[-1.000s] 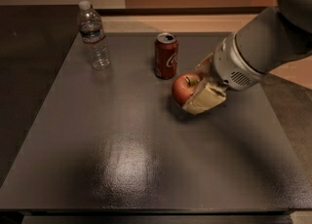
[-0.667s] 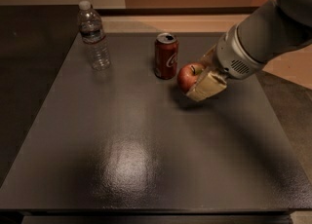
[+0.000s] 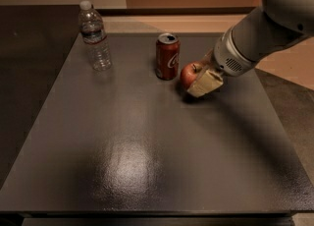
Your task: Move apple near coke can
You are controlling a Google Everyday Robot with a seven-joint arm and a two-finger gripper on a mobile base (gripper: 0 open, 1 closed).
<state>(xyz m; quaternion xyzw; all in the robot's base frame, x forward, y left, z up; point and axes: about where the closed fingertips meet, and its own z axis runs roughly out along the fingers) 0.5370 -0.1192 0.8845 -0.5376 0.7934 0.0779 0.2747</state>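
Note:
The dark-red apple (image 3: 189, 74) sits low over the dark table (image 3: 147, 141), just right of the red coke can (image 3: 168, 56), which stands upright at the table's back middle. My gripper (image 3: 200, 79) comes in from the right and is shut on the apple, its cream fingers (image 3: 206, 83) wrapped around the apple's right side. A small gap shows between the apple and the can. Whether the apple rests on the table I cannot tell.
A clear plastic water bottle (image 3: 95, 42) stands upright at the table's back left. My grey arm (image 3: 265, 28) crosses the back right corner. The table's right edge lies close behind the gripper.
The gripper has carried the apple farther back, closer to the coke can. The can and the bottle have not moved.

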